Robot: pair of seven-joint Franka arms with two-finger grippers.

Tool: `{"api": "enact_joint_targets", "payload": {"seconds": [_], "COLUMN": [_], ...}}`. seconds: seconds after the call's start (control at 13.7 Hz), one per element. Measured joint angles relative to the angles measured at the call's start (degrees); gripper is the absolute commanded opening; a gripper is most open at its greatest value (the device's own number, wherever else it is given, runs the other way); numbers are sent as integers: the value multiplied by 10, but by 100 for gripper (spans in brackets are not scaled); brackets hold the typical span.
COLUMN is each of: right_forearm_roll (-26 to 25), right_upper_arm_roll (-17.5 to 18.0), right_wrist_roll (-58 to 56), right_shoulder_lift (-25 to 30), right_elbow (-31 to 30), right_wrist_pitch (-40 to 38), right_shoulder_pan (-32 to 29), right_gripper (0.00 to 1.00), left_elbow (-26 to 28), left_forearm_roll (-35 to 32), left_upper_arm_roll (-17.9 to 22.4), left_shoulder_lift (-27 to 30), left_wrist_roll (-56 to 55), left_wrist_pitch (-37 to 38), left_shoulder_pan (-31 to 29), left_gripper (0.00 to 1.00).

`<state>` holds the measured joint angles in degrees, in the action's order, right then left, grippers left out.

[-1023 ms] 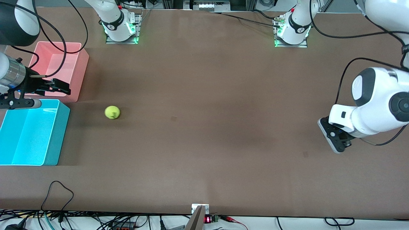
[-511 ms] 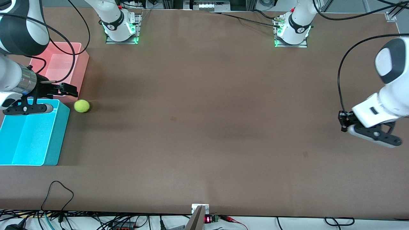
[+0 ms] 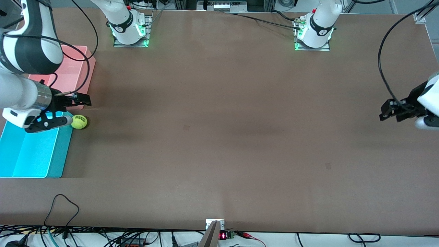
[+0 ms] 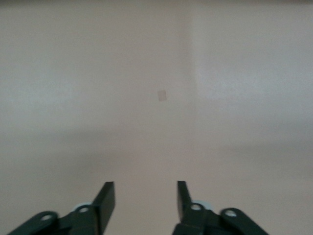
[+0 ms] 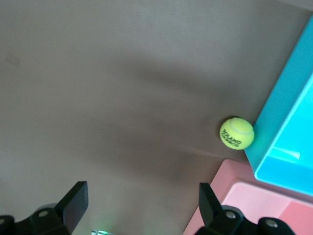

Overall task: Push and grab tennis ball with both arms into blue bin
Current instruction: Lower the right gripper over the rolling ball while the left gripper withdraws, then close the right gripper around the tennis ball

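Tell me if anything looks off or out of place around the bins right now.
Nothing is damaged or spilled. The tennis ball is not in the blue bin: it sits on the table against the bin's outer wall, at the corner beside the pink bin. The open right gripper is well above the table, holding nothing.

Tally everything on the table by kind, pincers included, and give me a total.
Tennis ball: 1, on the table against the blue bin's outer wall
Bins: 2, the blue bin and the pink bin
Pincers: 2, the left pincer and the right pincer, both open
Total: 5
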<state>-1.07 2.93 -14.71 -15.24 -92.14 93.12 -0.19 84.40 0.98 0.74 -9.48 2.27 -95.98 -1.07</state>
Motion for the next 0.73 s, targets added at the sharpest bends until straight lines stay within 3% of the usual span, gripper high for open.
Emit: {"api": "enact_joint_targets", "payload": {"seconds": [0.44,0.73], "right_forearm_roll": [-26,-41], "right_upper_arm_roll": [-3,-6], "right_wrist_roll": [-230,-436], "right_shoulder_lift": [-26,-51], "right_elbow": [-46,-70], "right_wrist_pitch": [101,184], "right_shoulder_pan": [-8,-48], "right_gripper": [100,100], "left_elbow": [30,86], "left_forearm_roll": [0,0], "left_upper_arm_roll": [-16,-28], "left_shoulder_lift": [40,68], "left_wrist_roll": [-15,-15], "left_wrist_pitch": [10,-9], "left_shoulder_pan": [-4,-6], "left_gripper": [100,100]}}
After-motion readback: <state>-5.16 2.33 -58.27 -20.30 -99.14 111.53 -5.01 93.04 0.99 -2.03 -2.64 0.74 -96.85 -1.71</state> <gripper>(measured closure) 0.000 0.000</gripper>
